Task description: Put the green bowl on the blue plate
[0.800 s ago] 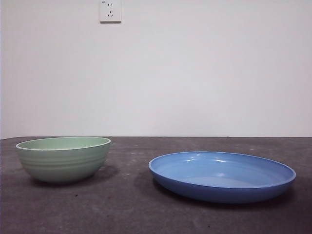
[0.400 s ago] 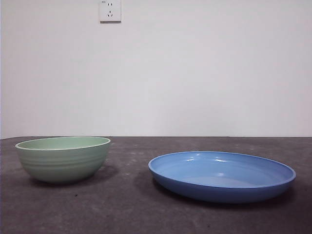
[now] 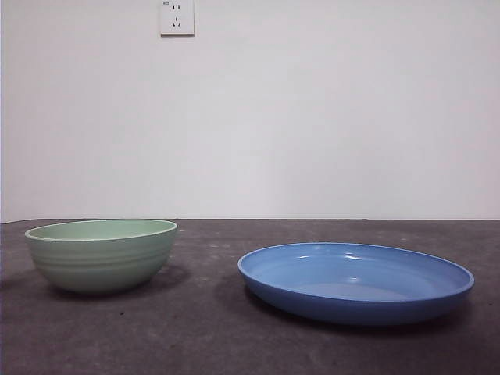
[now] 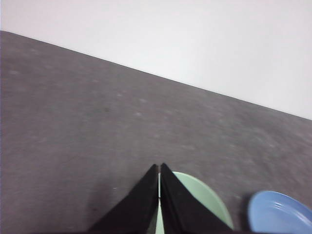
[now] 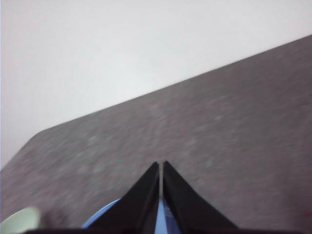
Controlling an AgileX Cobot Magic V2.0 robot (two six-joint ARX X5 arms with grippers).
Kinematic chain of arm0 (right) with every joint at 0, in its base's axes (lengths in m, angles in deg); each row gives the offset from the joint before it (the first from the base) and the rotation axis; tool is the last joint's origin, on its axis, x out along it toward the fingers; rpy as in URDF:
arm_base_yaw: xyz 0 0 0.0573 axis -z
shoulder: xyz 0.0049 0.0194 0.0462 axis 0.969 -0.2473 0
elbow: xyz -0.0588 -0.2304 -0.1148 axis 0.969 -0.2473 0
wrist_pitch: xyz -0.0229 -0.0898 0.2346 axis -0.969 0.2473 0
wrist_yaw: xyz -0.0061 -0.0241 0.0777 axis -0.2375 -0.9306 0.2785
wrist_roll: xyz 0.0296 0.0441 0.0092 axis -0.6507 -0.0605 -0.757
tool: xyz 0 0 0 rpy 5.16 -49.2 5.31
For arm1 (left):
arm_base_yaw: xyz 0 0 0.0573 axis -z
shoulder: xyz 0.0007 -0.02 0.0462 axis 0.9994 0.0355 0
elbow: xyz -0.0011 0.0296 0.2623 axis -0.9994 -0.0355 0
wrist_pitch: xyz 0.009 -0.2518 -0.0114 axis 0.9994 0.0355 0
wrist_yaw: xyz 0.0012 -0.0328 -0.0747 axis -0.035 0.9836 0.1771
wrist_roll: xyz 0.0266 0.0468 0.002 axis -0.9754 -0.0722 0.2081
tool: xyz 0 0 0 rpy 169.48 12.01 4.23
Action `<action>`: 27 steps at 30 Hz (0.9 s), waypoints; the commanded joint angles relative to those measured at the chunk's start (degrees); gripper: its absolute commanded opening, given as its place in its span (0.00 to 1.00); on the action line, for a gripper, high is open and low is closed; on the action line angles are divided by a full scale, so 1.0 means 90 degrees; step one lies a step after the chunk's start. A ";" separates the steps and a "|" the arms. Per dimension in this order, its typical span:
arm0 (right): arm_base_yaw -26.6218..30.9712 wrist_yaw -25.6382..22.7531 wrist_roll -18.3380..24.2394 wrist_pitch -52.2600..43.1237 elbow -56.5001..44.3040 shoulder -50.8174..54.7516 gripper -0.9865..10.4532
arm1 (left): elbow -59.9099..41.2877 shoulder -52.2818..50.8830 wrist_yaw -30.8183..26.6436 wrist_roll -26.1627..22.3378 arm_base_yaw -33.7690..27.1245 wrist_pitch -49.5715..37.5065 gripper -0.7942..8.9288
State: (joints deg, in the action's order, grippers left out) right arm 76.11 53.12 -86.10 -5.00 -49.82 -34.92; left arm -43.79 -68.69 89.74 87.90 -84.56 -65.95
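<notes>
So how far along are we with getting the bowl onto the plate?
Nothing is done yet: the green bowl sits on the table, apart from the blue plate, which holds nothing. Nothing is in hand: the left pincer and right pincer are both shut and hold nothing. Grasping, lifting and placing remain.

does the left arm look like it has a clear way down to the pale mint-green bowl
Probably yes. The left gripper is held up short of the pale mint-green glossy bowl, jaws shut, with nothing between them. The bowl stands alone on the dark table, apart from the wide blue plate. The jaws would need to open first.
</notes>
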 commanded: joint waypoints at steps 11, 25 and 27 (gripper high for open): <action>-0.0245 0.1498 0.1025 0.1418 0.2239 -0.2018 0.09 | 0.2293 0.2186 0.2106 0.0032 0.0486 0.0253 0.09; -0.0714 0.2339 0.1739 0.2142 0.3366 -0.3169 0.09 | 0.3011 0.3504 0.3152 -0.0172 0.1462 0.0311 0.09; -0.0712 0.2331 0.1736 0.2147 0.3366 -0.3167 0.09 | 0.3011 0.3512 0.3150 -0.0204 0.1469 0.0347 0.09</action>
State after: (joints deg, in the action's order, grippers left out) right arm 69.88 73.97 -71.39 14.63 -20.53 -63.13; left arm -17.76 -37.37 117.74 87.33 -71.56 -62.50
